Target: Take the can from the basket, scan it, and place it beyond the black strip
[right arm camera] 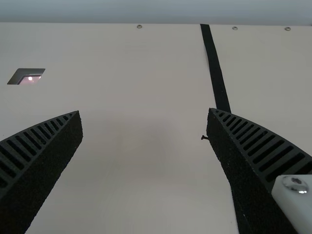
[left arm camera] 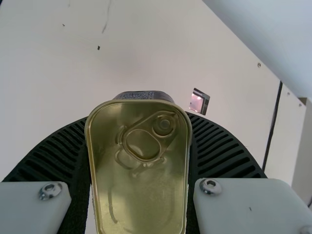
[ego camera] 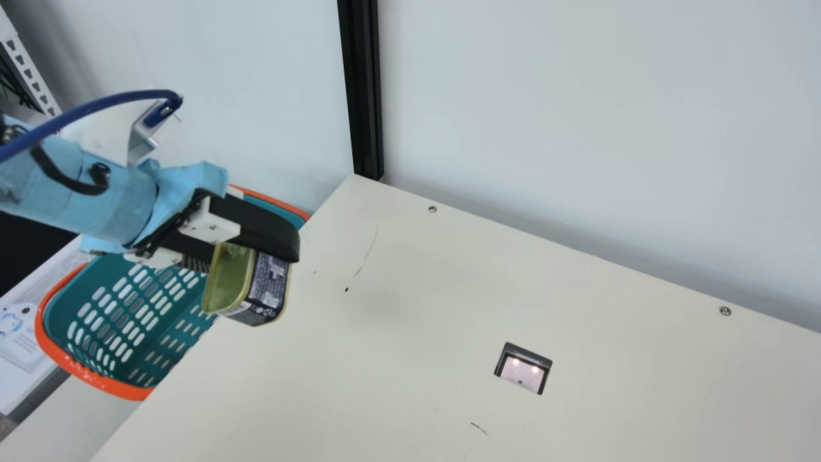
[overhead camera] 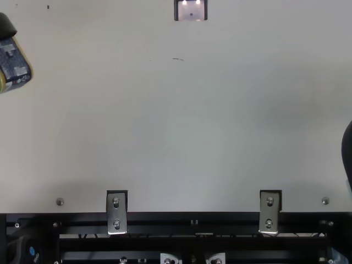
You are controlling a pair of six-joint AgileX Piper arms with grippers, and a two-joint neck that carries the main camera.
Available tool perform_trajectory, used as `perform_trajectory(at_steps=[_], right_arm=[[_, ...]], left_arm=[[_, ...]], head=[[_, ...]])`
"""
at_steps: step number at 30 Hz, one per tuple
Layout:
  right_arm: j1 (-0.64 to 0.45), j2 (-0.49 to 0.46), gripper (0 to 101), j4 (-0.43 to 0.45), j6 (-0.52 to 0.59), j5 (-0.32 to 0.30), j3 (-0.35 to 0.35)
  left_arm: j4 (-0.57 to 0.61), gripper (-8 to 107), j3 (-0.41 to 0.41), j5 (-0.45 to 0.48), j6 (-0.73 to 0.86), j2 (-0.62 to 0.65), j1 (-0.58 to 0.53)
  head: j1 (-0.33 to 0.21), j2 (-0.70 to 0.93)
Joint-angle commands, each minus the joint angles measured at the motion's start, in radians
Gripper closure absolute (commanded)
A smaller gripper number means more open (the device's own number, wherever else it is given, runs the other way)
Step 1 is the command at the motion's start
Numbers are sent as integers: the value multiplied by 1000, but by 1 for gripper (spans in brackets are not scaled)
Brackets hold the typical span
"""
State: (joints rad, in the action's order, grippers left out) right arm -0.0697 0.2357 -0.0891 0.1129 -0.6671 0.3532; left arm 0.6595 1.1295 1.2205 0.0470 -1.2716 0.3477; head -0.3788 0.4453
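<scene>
From where I stand, the left gripper (ego camera: 250,255) has the can (ego camera: 268,287) pinched between its ribbed fingers, held up tilted near the edge of the table (ego camera: 397,276) by the green basket (ego camera: 108,384) with its orange rim. The can's gold pull-ring lid faces the left wrist camera. A lit scanner window (ego camera: 521,375) sits in the tabletop, well apart from the can. Over on the other side, the right gripper (overhead camera: 347,151) is spread wide, holding nothing, near the black strip (right arm camera: 216,68)

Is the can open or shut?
Shut: on the can, the gold lid looks whole and the pull ring lies flat.
</scene>
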Motion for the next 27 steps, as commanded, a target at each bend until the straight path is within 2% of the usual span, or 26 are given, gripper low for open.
perform_trajectory(at_steps=[1, 13, 27], right_arm=[[0, 0, 0, 0, 0, 0, 0], [0, 0, 0, 0, 0, 0, 0], [0, 0, 0, 0, 0, 0, 0]], left_arm=[[17, 89, -9, -1, -37, -11, 1], [127, 89, -88, -1, -138, -63, -19], [200, 89, -164, -1, -287, -10, -174]], head=[[-43, 15], [-43, 15], [-43, 15]])
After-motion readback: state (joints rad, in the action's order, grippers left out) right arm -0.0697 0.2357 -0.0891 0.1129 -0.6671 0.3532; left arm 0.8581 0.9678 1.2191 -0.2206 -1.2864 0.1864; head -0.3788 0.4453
